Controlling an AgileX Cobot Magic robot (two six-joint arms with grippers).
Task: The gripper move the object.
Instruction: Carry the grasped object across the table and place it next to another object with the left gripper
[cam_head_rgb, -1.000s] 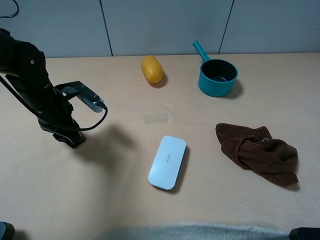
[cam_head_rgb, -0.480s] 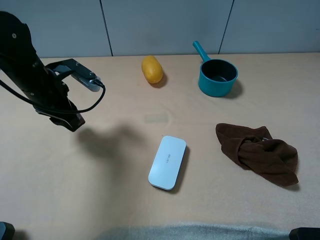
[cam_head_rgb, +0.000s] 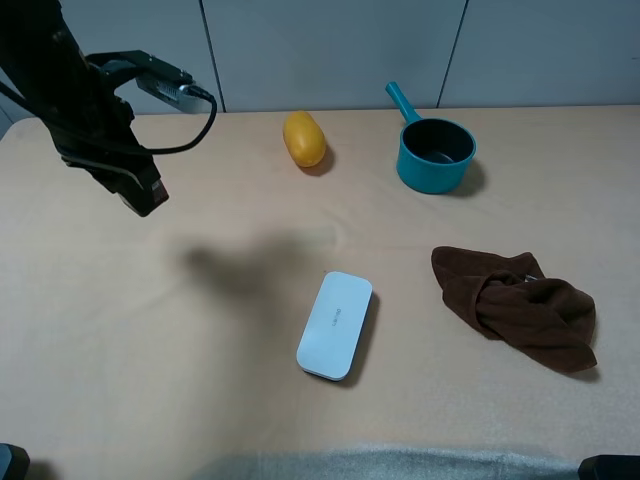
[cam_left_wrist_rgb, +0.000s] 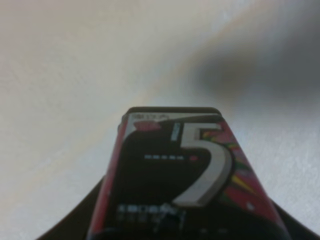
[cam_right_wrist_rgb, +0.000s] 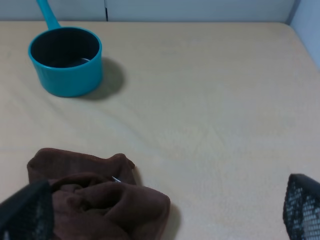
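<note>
My left gripper (cam_head_rgb: 143, 196) is a black claw on a dark cabled arm, raised well above the left side of the tan table (cam_head_rgb: 200, 400). It is shut on the object, a small black box (cam_left_wrist_rgb: 175, 185) with a red-and-white label and a large "5". The box shows in the lower middle of the left wrist view; in the exterior view it shows only as a dark block at the claw's tip (cam_head_rgb: 150, 190). My right gripper (cam_right_wrist_rgb: 162, 210) is open and empty, its fingertips (cam_right_wrist_rgb: 25, 210) wide apart above a brown cloth.
A flat white rounded case (cam_head_rgb: 335, 324) lies mid-table. A yellow oval fruit (cam_head_rgb: 303, 138) and a teal saucepan (cam_head_rgb: 435, 152) stand at the back. A crumpled brown cloth (cam_head_rgb: 520, 305) lies at the right and shows in the right wrist view (cam_right_wrist_rgb: 95, 205) with the saucepan (cam_right_wrist_rgb: 66, 60).
My left gripper has risen from the table surface with the box in it and moved towards the back. Its shadow has slid right. Nothing else moved.
</note>
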